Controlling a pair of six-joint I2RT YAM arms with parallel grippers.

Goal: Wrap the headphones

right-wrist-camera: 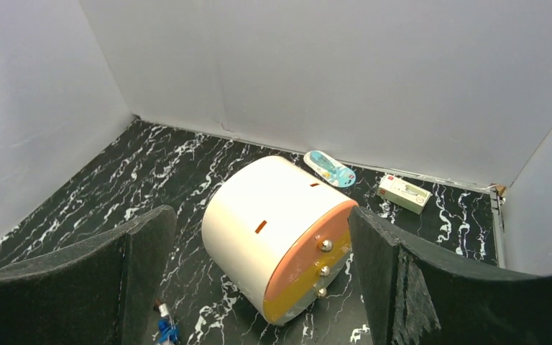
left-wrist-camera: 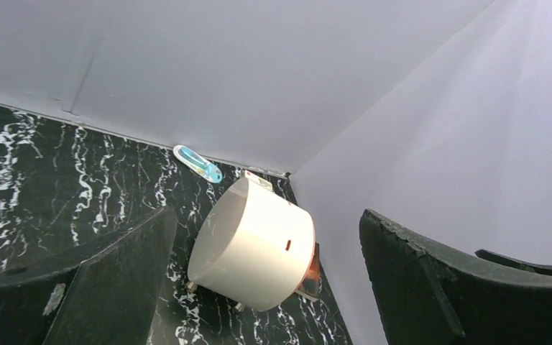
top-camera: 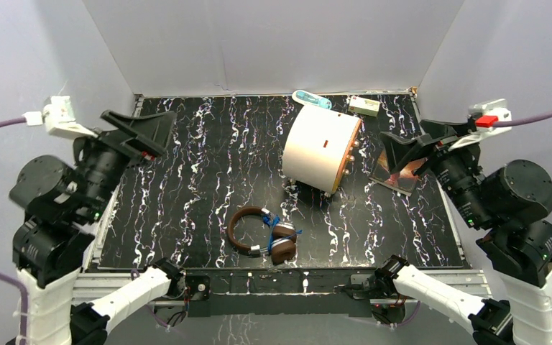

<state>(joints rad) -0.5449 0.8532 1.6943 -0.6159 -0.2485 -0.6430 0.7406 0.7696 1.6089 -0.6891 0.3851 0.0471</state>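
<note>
The brown headphones (top-camera: 262, 233) lie on the black marbled table near its front edge, cups folded together at the right, with the thin blue cable (top-camera: 272, 220) bunched over them. Only a bit of the blue cable (right-wrist-camera: 165, 329) shows at the bottom of the right wrist view. My left gripper (top-camera: 142, 131) is open and empty, raised over the table's left side, far from the headphones. My right gripper (top-camera: 410, 149) is open and empty, raised over the right side. In the left wrist view the headphones are out of sight.
A large cream cylinder (top-camera: 321, 149) with an orange and yellow end lies on its side at the back centre. A light blue item (top-camera: 311, 99) and a small white box (top-camera: 364, 106) lie by the back wall. A shiny flat piece (top-camera: 395, 176) lies under my right gripper. White walls enclose the table.
</note>
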